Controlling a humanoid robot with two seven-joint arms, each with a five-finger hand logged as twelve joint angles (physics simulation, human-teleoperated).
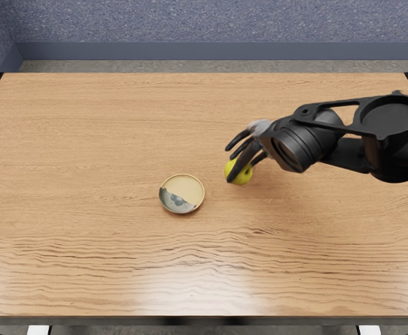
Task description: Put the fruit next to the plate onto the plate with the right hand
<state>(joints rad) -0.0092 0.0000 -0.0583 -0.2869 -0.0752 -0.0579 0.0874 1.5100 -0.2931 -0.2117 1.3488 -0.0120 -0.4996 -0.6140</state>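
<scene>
The right hand [250, 148] reaches in from the right edge on a dark arm held low over the desk [85, 139], palm turned down and to the left. Its fingers [236, 166] curl around the yellow fruit [243, 176] from above, in contact with it; whether the fruit is lifted off the desk cannot be told. The plate [188, 185] lies flat just to the left of the fruit and slightly nearer the camera, apart from it. It holds only a grey-blue smear at its lower left. Nothing lies between fruit and plate.
</scene>
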